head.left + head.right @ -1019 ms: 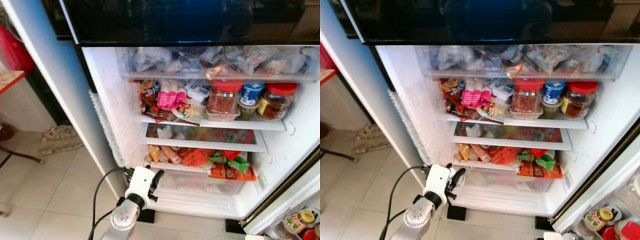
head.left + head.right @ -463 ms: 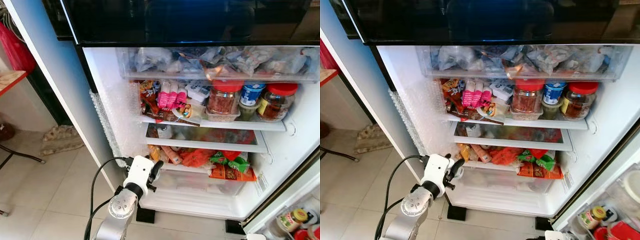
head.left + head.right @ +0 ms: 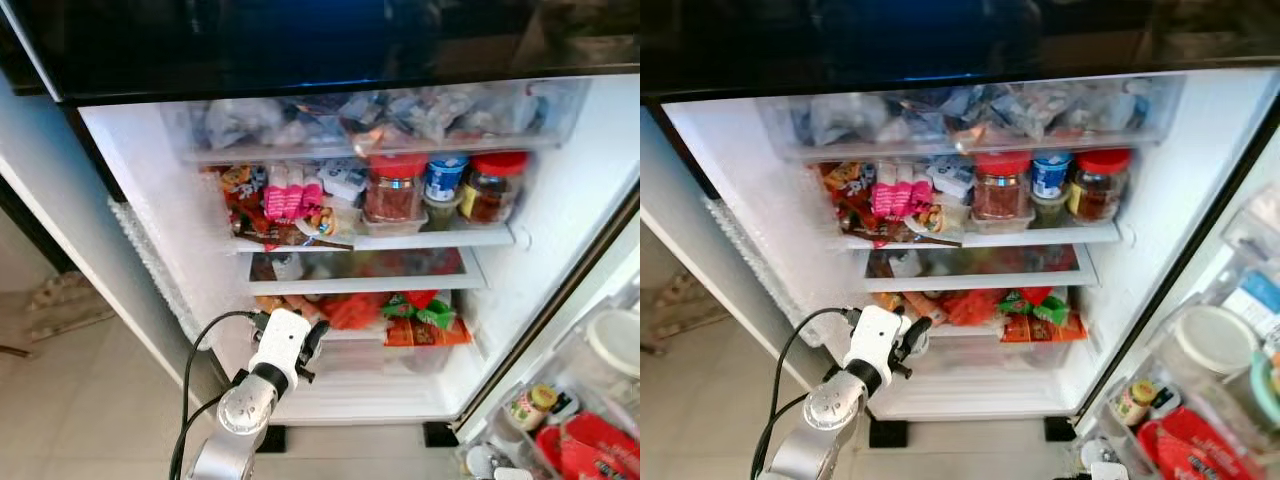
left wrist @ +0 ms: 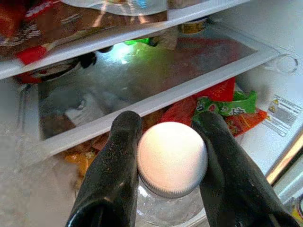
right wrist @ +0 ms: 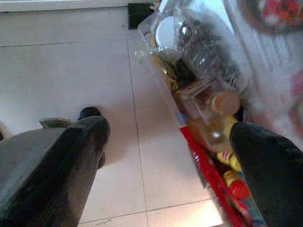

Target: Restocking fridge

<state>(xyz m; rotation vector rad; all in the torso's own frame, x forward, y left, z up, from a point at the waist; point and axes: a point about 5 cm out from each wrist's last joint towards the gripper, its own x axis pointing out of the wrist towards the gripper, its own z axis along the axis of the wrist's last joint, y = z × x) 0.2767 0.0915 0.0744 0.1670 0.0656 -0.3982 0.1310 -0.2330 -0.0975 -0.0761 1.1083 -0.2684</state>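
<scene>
My left gripper is shut on a clear glass jar with a white lid, one black finger on each side of the lid. In the head views that gripper sits at the lower left of the open fridge, just in front of the shelf of red and green packets. A nearly bare glass shelf lies just above it. My right gripper hangs open over the tiled floor beside the door shelf.
The top shelf holds red-lidded jars, a blue-lidded tub and pink packets, under a drawer of bags. A clear bottom drawer sits lowest. The open door's shelf at right carries bottles and tubs.
The camera has swung right, so the fridge sits further left and more of the door shelf shows. My left gripper with the jar has edged a little closer to the lower shelf.
</scene>
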